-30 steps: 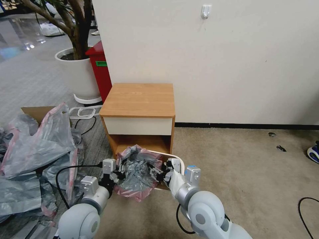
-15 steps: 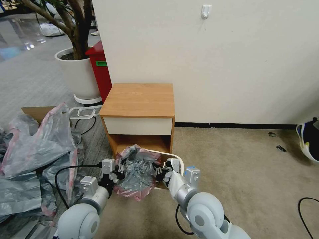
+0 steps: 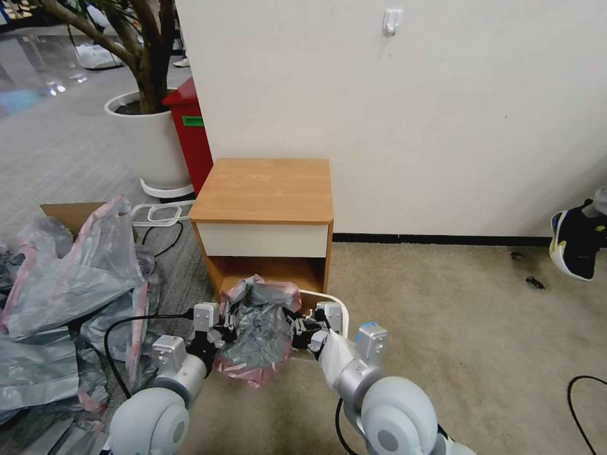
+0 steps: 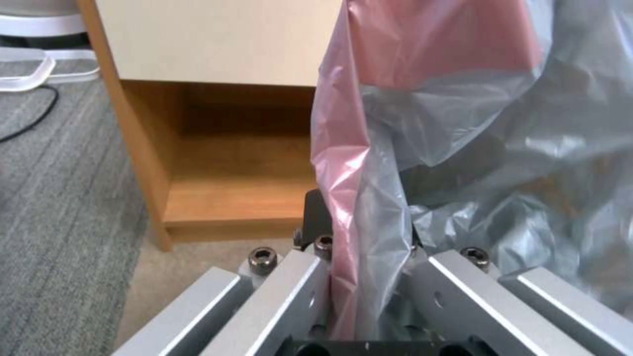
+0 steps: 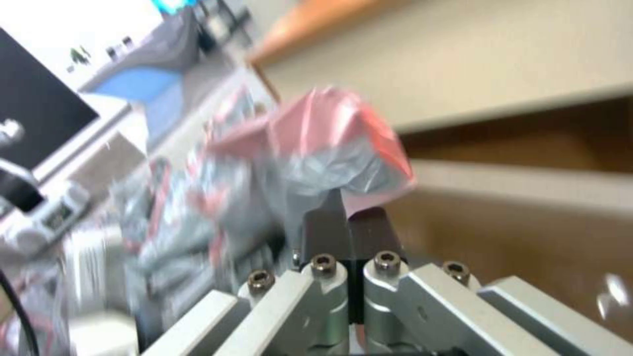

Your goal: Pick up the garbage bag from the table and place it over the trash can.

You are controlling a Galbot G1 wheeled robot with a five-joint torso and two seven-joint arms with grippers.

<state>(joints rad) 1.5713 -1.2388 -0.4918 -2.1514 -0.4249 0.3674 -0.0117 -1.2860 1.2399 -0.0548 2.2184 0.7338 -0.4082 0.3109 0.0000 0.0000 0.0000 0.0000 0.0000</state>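
A pale wall point(image 3: 411, 114) stands behind the scene, with beige carpet point(image 3: 455, 328) in front of it. Against the wall stands the table point(image 3: 265, 189), its orange-brown tabletop bare, a cream front panel below and an open shelf recess beneath that. To the robot's left, on the floor, lies a heap of grey-pink bags point(image 3: 69, 291); beyond it stand a white round plant pot point(image 3: 148, 142) and a tall red bin point(image 3: 190, 136), side by side. Directly before the table's recess the garbage bag point(image 3: 259, 328) hangs bunched between both arms, grey film with the pink rim band showing at its top and its lower edge. It covers the left portion of the trash can point(image 3: 332, 306), whose cream rim is exposed on the right and far side only. The left gripper point(image 3: 224, 328) is at the bag's left edge; in the left wrist view its fingers point(image 4: 310, 222) are closed on the pink-edged fold of the bag point(image 4: 356, 207). The right gripper point(image 3: 302, 327) is at the bag's right edge; in the right wrist view its dark fingers point(image 5: 369, 232) are pressed together, pinching a pink and grey fold point(image 5: 343, 148) just above them.
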